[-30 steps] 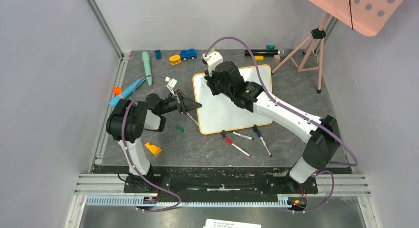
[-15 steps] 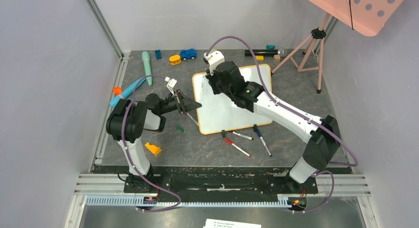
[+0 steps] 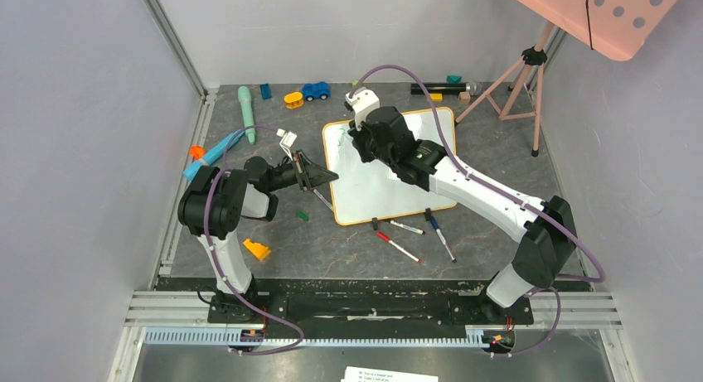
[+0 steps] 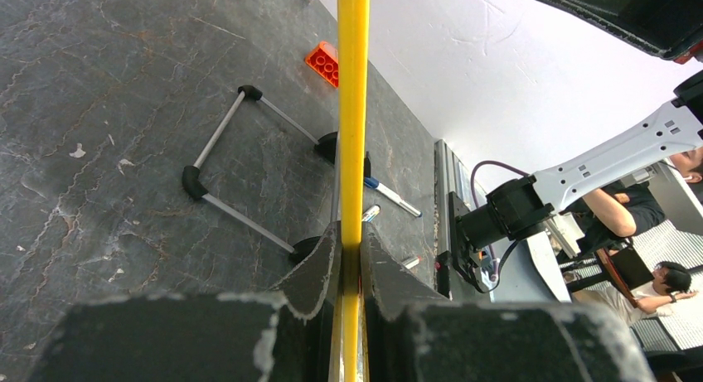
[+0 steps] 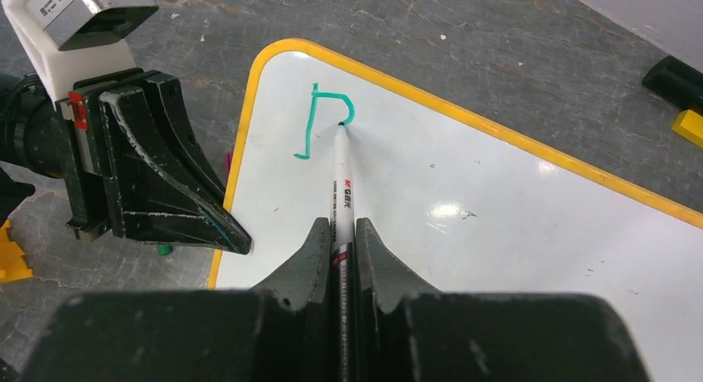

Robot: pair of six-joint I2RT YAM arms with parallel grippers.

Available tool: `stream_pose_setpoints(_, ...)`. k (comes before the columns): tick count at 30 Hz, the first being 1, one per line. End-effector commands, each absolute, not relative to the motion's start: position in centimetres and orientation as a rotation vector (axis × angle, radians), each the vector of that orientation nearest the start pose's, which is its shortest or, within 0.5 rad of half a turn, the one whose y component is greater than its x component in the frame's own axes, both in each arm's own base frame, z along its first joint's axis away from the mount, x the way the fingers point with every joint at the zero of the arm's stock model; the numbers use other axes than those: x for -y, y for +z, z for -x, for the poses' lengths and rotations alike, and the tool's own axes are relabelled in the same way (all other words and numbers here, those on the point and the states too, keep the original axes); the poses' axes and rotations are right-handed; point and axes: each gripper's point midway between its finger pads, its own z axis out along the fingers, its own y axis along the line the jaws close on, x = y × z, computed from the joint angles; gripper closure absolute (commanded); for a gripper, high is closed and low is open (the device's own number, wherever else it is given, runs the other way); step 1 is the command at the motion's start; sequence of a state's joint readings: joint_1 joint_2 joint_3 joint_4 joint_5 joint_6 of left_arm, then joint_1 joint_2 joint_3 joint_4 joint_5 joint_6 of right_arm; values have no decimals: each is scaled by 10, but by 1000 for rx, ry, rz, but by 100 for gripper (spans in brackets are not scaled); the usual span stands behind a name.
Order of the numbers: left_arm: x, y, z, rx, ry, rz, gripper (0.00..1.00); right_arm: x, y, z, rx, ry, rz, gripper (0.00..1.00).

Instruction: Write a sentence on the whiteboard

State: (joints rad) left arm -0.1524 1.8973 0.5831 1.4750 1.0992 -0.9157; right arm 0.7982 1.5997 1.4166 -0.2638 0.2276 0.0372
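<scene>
The whiteboard (image 3: 390,183), white with a thin yellow frame, stands propped at a slant on the dark table. My left gripper (image 3: 328,176) is shut on its left edge; in the left wrist view the yellow frame (image 4: 352,108) runs straight between the jaws (image 4: 350,241). My right gripper (image 5: 338,233) is shut on a white marker (image 5: 341,183), tip down on the board's (image 5: 514,233) far left corner. Of the sentence, one teal letter "P" (image 5: 325,121) shows, and the tip touches its bowl. In the top view the right wrist (image 3: 380,133) hides the tip.
Three loose markers (image 3: 406,227) (image 3: 398,247) (image 3: 441,237) lie by the board's near edge, and another (image 3: 322,200) lies below the left gripper. A green cap (image 3: 302,215) and orange brick (image 3: 256,249) sit near left. Toys (image 3: 315,90) line the back; a pink tripod (image 3: 530,75) stands right.
My right gripper has shifted slightly right and toward the front with the marker on the board. The left gripper holds the board's edge without moving.
</scene>
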Motion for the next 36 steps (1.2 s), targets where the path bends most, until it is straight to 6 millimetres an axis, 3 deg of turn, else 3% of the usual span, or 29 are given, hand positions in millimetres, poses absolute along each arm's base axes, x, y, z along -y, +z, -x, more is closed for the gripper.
stream_pose_setpoints(1, 222, 159, -320, -1567, -1530, -524, 98, -320, 252, -361, -1913, 350, 618, 100)
stream_pose_setpoints(12, 222, 159, -320, -1564, -1529, -526, 98, -332, 258, -364, -1885, 390, 636, 100)
stream_pose_setpoints(25, 222, 159, -321, -1566, -1529, -520, 98, -333, 252, -364, -1896, 387, 650, 100)
stream_pose_setpoints(31, 222, 158, -321, -1568, -1530, -519, 98, -339, 270, -360, -1850, 445, 657, 100)
stream_pose_setpoints(36, 222, 159, -321, -1568, -1531, -519, 98, -330, 295, -360, -1797, 451, 610, 100)
